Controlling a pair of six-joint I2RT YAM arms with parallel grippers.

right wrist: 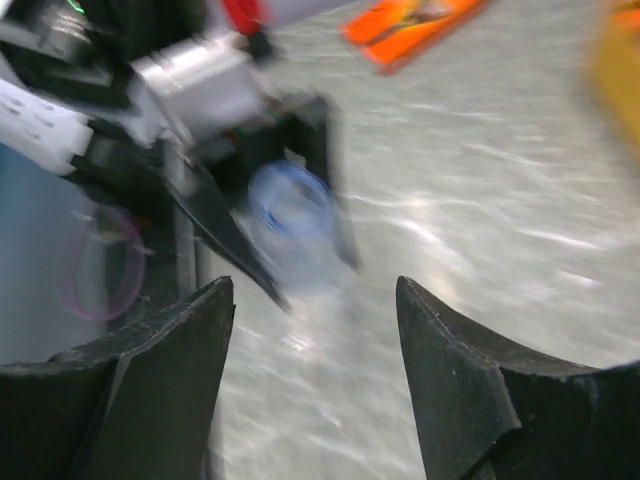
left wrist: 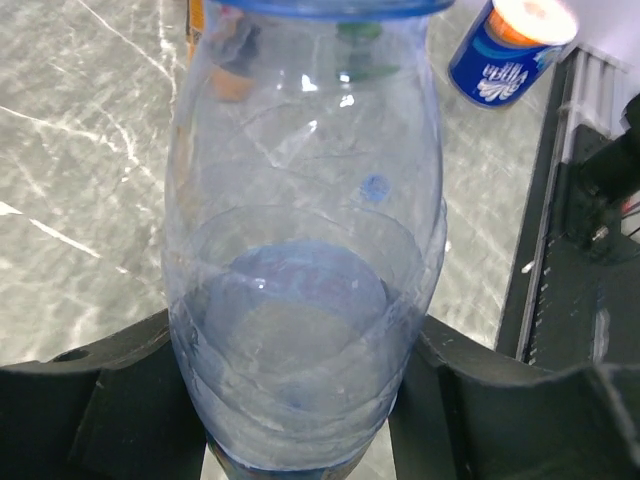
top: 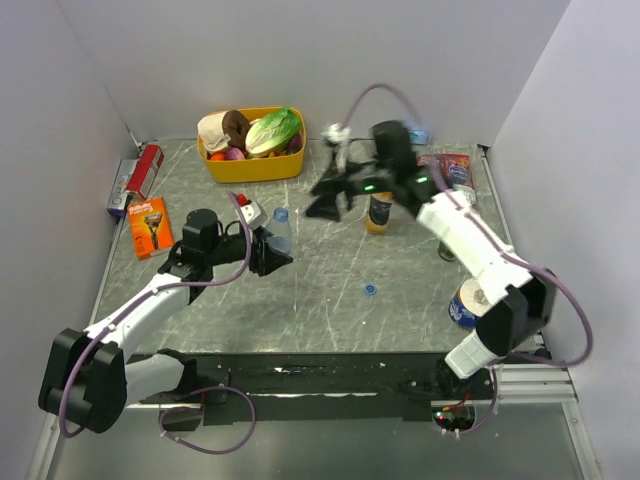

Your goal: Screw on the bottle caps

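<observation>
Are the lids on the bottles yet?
Not yet. Nothing looks finished. The left pincer grips the clear plastic water bottle, whose mouth looks open. The tiny round blue cap lies loose on the table, and the right pincer is open and empty. The top of the small orange-liquid bottle is hidden, so I cannot tell there.

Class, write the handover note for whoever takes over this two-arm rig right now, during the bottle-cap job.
Left gripper: shut on the clear plastic water bottle, mouth uncapped.
Right gripper: open, empty, near the small bottle of orange liquid.
Small round blue plastic cap: loose on the grey table, between the arms.
White cap: not seen.
Done: no cap visibly screwed on.
Left: fetch blue cap, screw it on; orange bottle's top unclear, check it.
</observation>
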